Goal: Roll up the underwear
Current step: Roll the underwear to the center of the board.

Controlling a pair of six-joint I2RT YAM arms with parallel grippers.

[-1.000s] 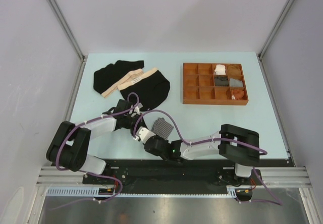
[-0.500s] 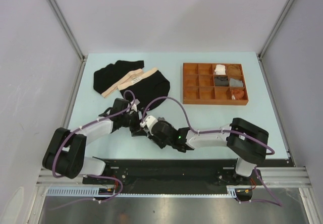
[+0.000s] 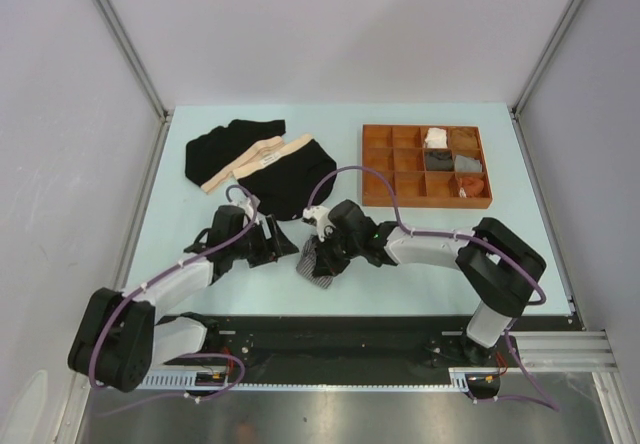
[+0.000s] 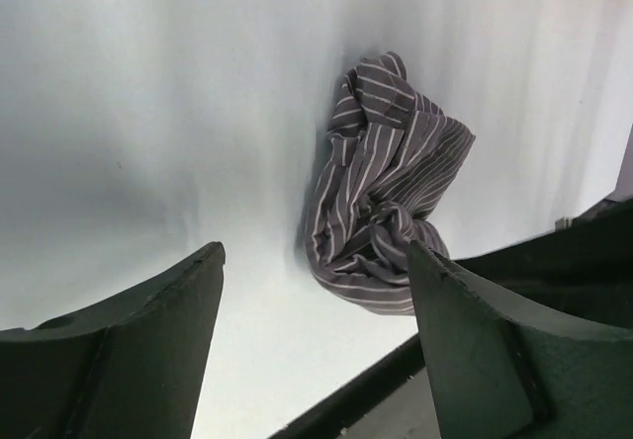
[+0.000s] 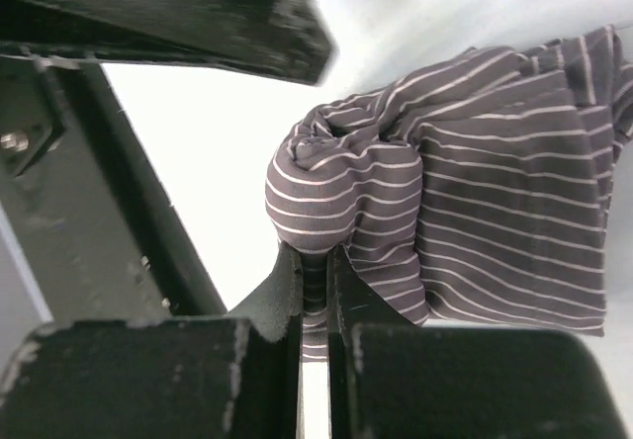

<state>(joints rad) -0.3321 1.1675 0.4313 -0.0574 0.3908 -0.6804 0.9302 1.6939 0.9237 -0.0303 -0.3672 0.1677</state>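
Observation:
The grey pin-striped boxer short (image 3: 318, 266) lies bunched on the table near the front edge, between the two arms. My right gripper (image 3: 323, 252) is shut on a fold of it. In the right wrist view the boxer (image 5: 475, 212) bulges out past the closed fingertips of that gripper (image 5: 315, 256). My left gripper (image 3: 283, 247) stands open just left of the bundle, apart from it. In the left wrist view the boxer (image 4: 381, 202) lies beyond the spread fingers of the left gripper (image 4: 316, 253). Two black briefs with beige waistbands (image 3: 225, 149) (image 3: 295, 174) lie flat at the back left.
A brown compartmented tray (image 3: 378, 164) stands at the back right with small rolled cloths in some cells. The black front rail (image 3: 330, 329) runs in front of the bundle's near side. White walls close in the table on three sides.
My left gripper has opened and drawn back to the left. My right gripper has closed on the striped boxer, and its arm has swung round to reach it from the right.

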